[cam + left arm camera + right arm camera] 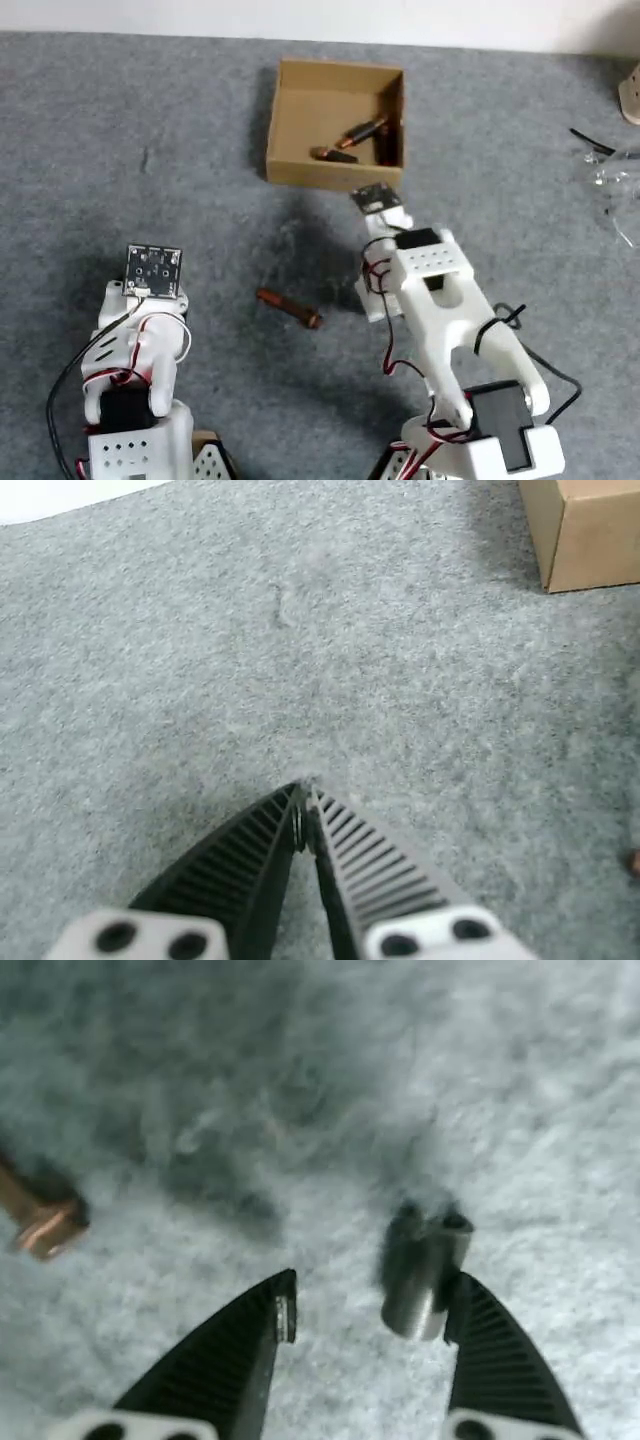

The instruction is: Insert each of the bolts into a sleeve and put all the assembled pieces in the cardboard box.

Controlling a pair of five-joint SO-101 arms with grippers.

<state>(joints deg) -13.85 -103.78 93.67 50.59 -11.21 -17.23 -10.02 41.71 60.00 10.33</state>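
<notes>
A copper bolt [288, 307] lies on the grey carpet between the two arms; its head [40, 1222] also appears in the right wrist view. My right gripper [372, 1300] is open and points down at the carpet just right of the bolt. A short dark metal sleeve [425, 1275] lies between its fingers, close against one finger [490, 1345]. The cardboard box [290, 120] stands at the back with assembled pieces [350, 140] inside. My left gripper [302, 802] is shut on nothing, raised over bare carpet at the front left.
One corner of the box [585, 530] appears in the left wrist view. Clear plastic items and a black wire [605, 165] lie at the far right edge. Open carpet stretches between the bolt and the box.
</notes>
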